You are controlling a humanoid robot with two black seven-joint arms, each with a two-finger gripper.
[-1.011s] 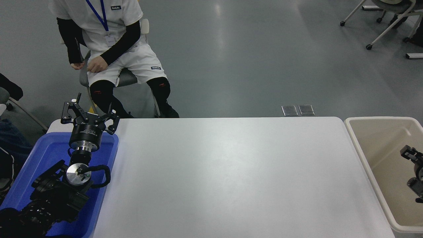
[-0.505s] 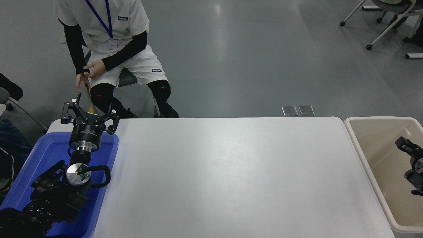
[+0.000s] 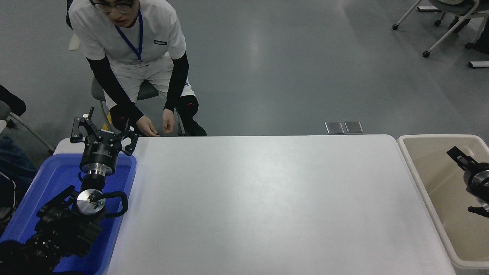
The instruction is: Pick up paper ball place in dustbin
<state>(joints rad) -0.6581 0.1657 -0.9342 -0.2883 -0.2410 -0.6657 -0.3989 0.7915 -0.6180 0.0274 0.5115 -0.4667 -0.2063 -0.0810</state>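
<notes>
Illumination is bright, even and overhead. The desk [image 3: 267, 198] shows a broad, soft sheen across its centre, fading to grey toward the near edge. The floor [image 3: 290, 68] carries pale vertical reflection streaks from ceiling fixtures. Shadows are faint and diffuse. Focus is sharp across the frame; no motion blur is evident. Straight edges show no clear bending at the borders.

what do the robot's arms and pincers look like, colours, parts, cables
Both arms are black. The left pincer has thin black linkage fingers fanning from a black cylindrical wrist with a silver ring beneath it. Below sit a round silver disc and a looping black cable. The right pincer shows only partly at the picture's edge: black fingers and a silver-grey wrist section.
</notes>
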